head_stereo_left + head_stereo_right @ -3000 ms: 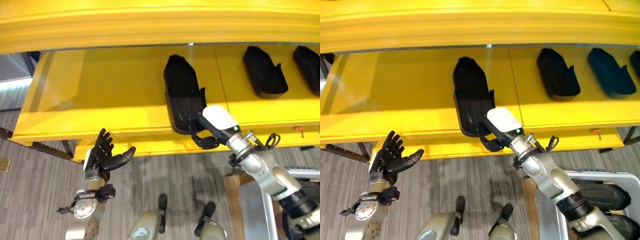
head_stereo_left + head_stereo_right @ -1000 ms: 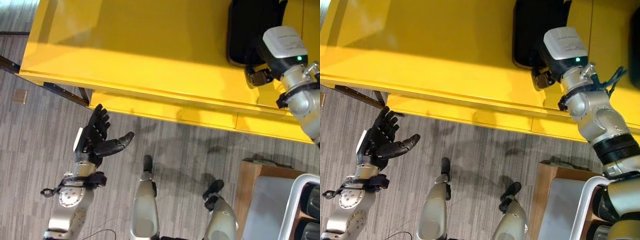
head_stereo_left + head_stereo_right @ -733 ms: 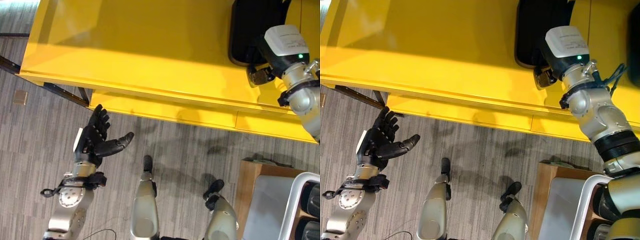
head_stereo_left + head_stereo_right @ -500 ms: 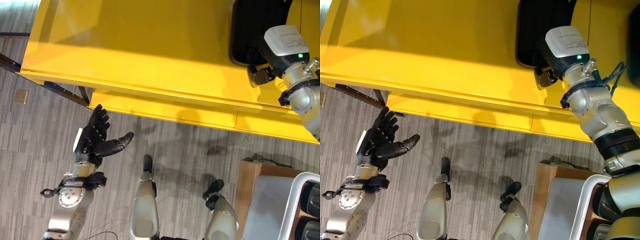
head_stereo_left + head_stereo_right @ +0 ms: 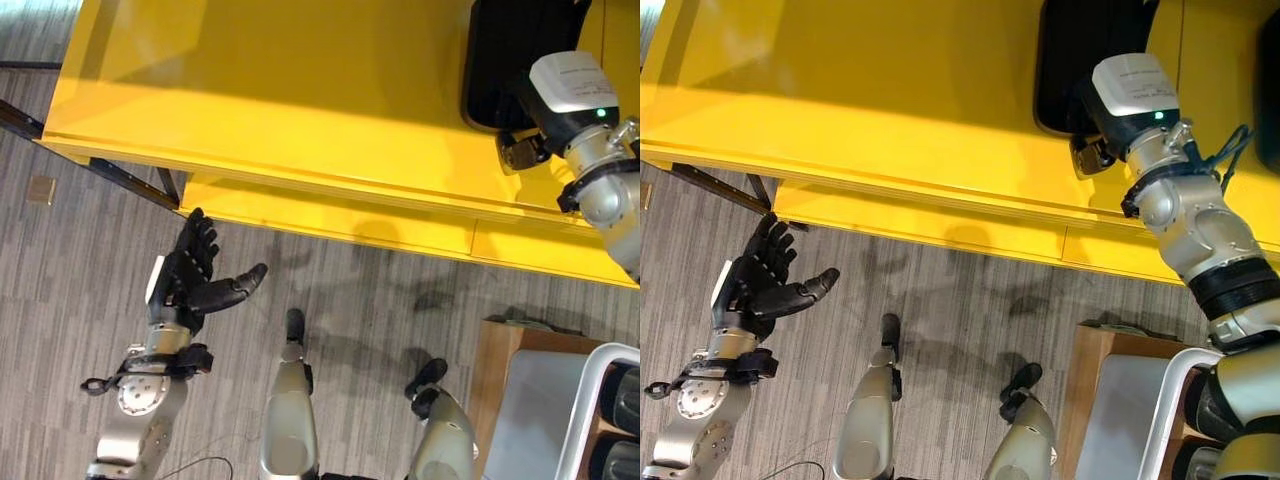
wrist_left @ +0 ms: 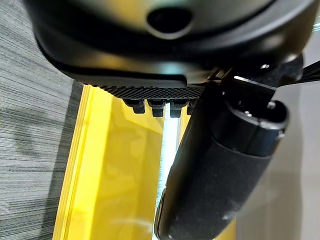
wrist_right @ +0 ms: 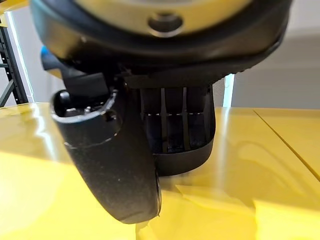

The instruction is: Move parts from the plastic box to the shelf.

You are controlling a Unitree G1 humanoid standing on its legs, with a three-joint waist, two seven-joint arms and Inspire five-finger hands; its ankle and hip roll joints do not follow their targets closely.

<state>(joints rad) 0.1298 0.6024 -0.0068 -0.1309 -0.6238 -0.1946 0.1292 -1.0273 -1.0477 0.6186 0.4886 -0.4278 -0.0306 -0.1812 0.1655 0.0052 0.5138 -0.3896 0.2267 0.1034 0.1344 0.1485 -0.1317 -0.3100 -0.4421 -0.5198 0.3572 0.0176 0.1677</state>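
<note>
Black part [image 5: 503,60] slightly farther onto shelf [image 5: 280,110]

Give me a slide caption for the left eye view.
Right hand at a black part on the yellow shelf; left hand open over the floor.

Two silver-grey arms of rounded, jointed metal segments are seen. The left hand [image 5: 192,283] is dark, with black fingers, a grey-tinted thumb and a white plate along its outer edge. The right hand [image 5: 1092,155] is dark as well and is topped at the wrist by a white, rounded housing carrying a small green light. Black ribbed bands are fitted around the right forearm.
</note>
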